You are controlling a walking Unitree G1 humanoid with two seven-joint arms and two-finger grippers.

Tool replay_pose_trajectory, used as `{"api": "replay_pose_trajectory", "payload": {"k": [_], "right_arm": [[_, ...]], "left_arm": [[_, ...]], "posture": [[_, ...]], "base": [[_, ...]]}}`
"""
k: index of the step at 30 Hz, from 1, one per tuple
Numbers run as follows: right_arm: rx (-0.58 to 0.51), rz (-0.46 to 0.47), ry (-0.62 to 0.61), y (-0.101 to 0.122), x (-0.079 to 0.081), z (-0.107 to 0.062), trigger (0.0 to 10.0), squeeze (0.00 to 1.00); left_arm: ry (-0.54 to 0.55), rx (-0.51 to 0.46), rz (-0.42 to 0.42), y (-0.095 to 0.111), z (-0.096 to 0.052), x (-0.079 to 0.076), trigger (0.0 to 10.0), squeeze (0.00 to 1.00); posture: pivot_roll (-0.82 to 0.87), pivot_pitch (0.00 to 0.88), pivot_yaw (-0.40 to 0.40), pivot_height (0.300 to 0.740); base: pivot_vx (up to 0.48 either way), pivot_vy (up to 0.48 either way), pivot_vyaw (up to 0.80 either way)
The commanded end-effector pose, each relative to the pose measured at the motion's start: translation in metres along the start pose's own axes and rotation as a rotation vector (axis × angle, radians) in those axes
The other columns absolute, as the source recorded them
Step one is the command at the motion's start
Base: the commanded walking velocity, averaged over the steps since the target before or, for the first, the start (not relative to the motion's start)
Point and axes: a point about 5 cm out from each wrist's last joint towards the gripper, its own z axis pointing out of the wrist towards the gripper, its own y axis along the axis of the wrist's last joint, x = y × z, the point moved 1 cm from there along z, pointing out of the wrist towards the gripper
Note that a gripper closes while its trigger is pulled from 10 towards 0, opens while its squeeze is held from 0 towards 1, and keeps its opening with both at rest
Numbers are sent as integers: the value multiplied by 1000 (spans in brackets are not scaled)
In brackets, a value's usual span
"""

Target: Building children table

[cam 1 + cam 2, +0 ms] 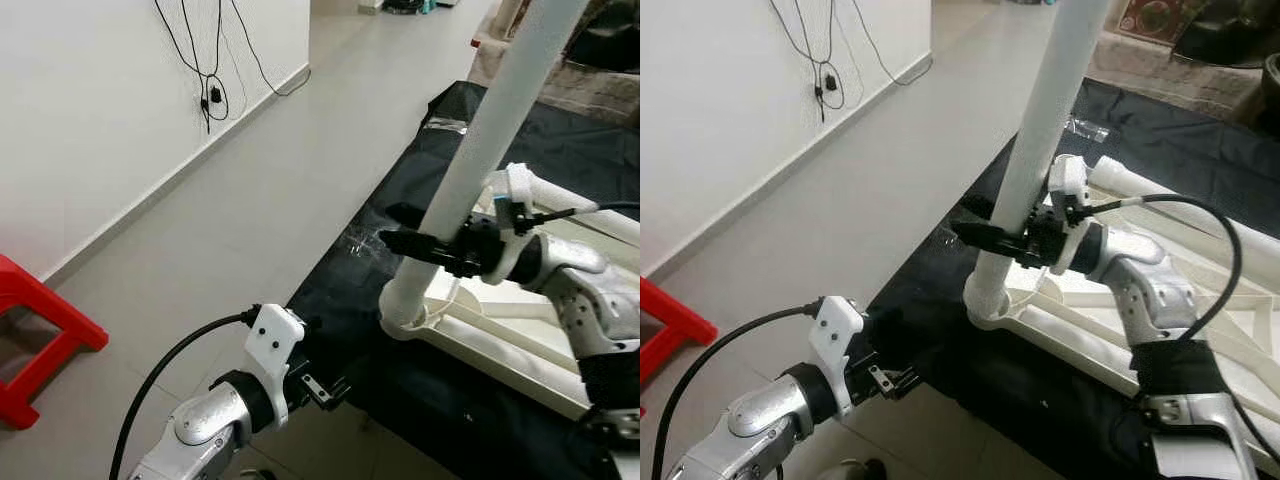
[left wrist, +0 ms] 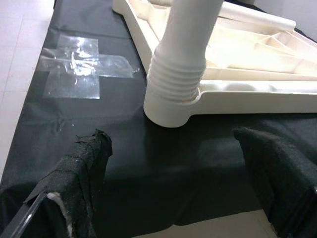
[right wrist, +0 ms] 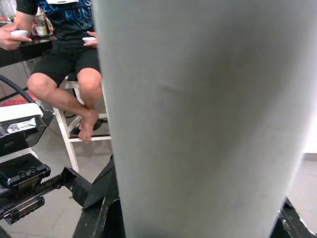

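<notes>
1. Grey tiled floor (image 1: 270,190) beside a table with a black mat (image 1: 440,400) spread over it; I see the upturned white tabletop (image 1: 500,345) lying on the mat.
2. My right hand (image 1: 420,240) is clenched around the white table leg (image 1: 490,130), which stands tilted in the corner socket (image 2: 171,106).
3. My left hand (image 2: 173,183) hovers released near the mat edge, short of the socket.
4. A red stool (image 1: 40,330) stands by the wall.
</notes>
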Motion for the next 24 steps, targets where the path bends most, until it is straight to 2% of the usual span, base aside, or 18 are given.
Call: {"api": "replay_pose_trajectory", "payload": {"k": [1, 14, 24], "right_arm": [[78, 63, -7, -21, 2, -3, 10000, 0], [39, 125, 124, -23, 15, 0, 10000, 0], [72, 110, 114, -32, 14, 6, 10000, 0]], "left_arm": [[-10, 7, -3, 0, -3, -3, 10000, 0], [1, 13, 0, 1, -3, -3, 10000, 0], [6, 14, 1, 2, -4, -3, 10000, 0]], "posture": [[115, 201, -61, 740], [115, 212, -66, 740], [116, 216, -65, 740]], "base": [[0, 0, 0], [0, 0, 0], [0, 0, 0]]}}
